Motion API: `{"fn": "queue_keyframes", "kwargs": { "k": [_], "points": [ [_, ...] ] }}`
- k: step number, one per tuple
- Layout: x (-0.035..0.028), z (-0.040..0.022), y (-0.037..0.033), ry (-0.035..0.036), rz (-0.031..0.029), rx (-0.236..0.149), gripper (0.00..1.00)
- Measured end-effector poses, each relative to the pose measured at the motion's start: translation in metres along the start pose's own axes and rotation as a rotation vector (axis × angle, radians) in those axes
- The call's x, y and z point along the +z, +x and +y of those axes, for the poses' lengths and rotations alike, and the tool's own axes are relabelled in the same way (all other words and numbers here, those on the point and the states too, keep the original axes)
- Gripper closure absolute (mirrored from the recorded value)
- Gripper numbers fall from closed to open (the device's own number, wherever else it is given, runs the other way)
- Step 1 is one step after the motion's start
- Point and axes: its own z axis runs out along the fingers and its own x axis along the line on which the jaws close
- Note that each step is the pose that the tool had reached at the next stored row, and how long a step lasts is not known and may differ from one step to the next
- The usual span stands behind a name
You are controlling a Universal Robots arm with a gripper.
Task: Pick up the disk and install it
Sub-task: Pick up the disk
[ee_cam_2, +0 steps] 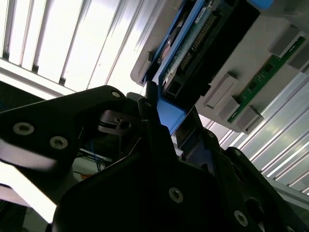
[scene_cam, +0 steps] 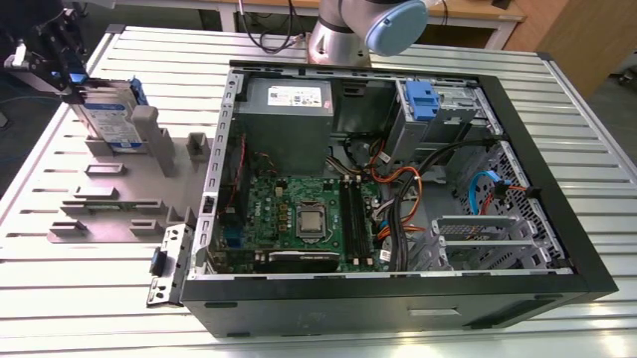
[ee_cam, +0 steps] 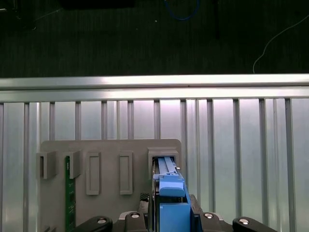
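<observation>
My gripper (ee_cam_2: 170, 118) is clamped on the blue carrier of the disk (scene_cam: 107, 123), which stands on edge in a slot of the grey fixture plate (scene_cam: 110, 205), toward the exterior view's left of the open computer case (scene_cam: 398, 298). A green circuit strip (ee_cam: 71, 193) sits in another slot. Plate and case both rest on a table (scene_cam: 60, 298) of ribbed aluminium slats. Past the table's edge lies dark floor (ee_cam: 96, 38), and a wooden desk (scene_cam: 468, 9) stands beyond the case.

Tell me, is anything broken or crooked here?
Nothing stands out. The disk stands on edge in its slot on the grey holder plate, and the open computer case lies flat on the table.
</observation>
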Motion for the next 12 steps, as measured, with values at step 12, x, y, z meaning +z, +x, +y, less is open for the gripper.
{"fn": "queue_keyframes", "kwargs": {
  "k": [12],
  "points": [
    [0.0011, 0.0000, 0.0000, 0.0000, 0.0000, 0.000, 0.58]
  ]
}}
